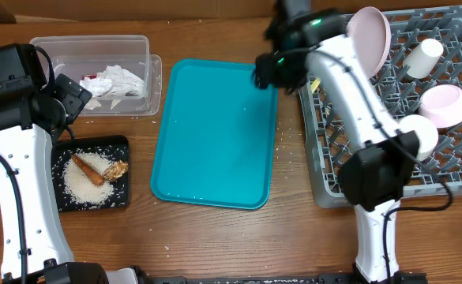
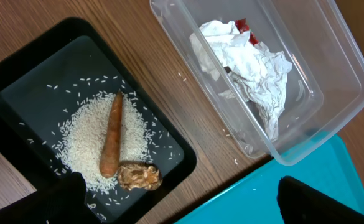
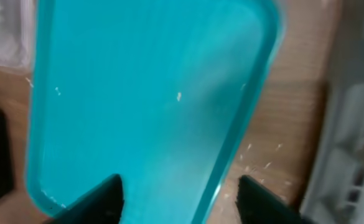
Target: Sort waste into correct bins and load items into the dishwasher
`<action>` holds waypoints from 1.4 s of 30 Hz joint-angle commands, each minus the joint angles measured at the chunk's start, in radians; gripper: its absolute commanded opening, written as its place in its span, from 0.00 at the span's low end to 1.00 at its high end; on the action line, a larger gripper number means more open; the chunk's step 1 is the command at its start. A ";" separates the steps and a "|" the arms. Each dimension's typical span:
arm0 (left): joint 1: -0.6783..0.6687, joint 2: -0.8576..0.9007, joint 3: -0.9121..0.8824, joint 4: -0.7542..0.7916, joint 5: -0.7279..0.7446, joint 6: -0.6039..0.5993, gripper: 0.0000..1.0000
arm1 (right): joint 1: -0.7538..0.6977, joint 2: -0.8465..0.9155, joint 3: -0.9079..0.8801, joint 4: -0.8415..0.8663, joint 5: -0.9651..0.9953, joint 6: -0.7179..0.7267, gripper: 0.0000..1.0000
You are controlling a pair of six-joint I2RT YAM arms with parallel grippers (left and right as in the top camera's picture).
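Grey dish rack [image 1: 460,39], at right, holds a pink plate [image 1: 370,39], white cup [image 1: 424,57], pink bowl [image 1: 445,105] and whitish bowl [image 1: 420,134]. Teal tray [image 1: 215,142] lies mid-table, with the right gripper [image 3: 180,202] spread and empty over its edge. Clear tub [image 1: 88,46] holds a crumpled napkin [image 2: 250,74] and red wrapper [image 2: 242,26]. Black tray [image 1: 118,197] holds rice [image 2: 88,134], a carrot stick [image 2: 112,137] and a brown chunk [image 2: 139,176]. Left gripper [image 2: 182,199] hangs above, spread wide.

left gripper [image 2: 180,204] spread wide, right gripper [image 3: 180,200] parted
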 commanded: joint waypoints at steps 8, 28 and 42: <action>-0.001 0.006 0.002 0.001 -0.013 -0.018 1.00 | 0.105 -0.013 -0.369 0.070 0.077 0.338 0.04; -0.001 0.006 0.002 0.001 -0.013 -0.018 1.00 | 0.087 -0.013 -0.601 0.128 0.140 0.334 0.04; -0.001 0.006 0.002 0.001 -0.013 -0.018 1.00 | 0.023 -0.014 -0.534 0.113 0.252 0.145 0.04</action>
